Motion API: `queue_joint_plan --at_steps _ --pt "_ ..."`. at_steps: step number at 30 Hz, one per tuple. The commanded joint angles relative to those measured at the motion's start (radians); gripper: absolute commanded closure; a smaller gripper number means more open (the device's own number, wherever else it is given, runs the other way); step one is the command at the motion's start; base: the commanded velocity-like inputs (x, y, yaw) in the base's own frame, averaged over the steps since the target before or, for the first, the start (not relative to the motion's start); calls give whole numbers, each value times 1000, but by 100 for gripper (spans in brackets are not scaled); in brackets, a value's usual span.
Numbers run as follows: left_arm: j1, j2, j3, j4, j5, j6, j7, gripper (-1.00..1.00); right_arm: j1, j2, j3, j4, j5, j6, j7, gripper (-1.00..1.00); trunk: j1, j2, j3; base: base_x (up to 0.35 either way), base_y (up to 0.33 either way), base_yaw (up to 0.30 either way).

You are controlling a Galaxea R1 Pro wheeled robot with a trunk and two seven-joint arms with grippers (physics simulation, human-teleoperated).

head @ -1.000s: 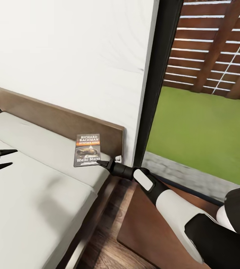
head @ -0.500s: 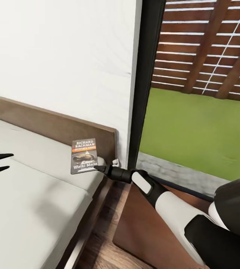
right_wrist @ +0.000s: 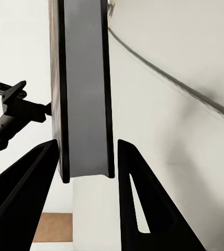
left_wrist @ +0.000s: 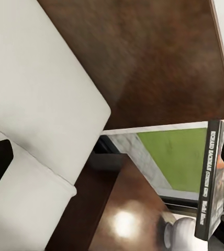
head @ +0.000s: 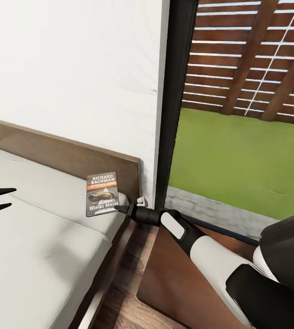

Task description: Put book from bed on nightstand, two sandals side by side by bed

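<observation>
My right end effector (head: 118, 209) pinches the lower corner of the thin dark paperback book (head: 102, 193), raised upright by the dark wooden headboard (head: 69, 156). The glossy brown nightstand (head: 183, 278) waits below; sandals remain. My left end effector (head: 2, 198) hovers spread.

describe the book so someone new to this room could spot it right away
Find the bed with its light-grey mattress and follow it to the corner by the headboard, nearest the window. The book is there, between the right gripper's fingers: a thin dark paperback, white "RICHARD BACHMAN" over an orange band.

book (right_wrist: 83, 89) between right gripper (right_wrist: 86, 172) fingers (right_wrist: 138, 204)
</observation>
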Motion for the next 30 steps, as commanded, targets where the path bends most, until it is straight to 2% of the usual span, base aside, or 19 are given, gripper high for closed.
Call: queue_joint_plan --at_steps 1,23,30 --pt "-1 0 8 0 -11 9 -4 -100 -1 0 3 1 -9 4 2 100 0 0 -1 0 0 -4" --pt "-1 -1 8 0 -11 9 -5 -100 3 0 7 0 -9 5 5 100 0 0 26 0 0 -1" --pt "-1 -2 8 0 -11 9 -5 -100 3 0 22 0 -8 4 6 100 0 0 37 0 0 0"
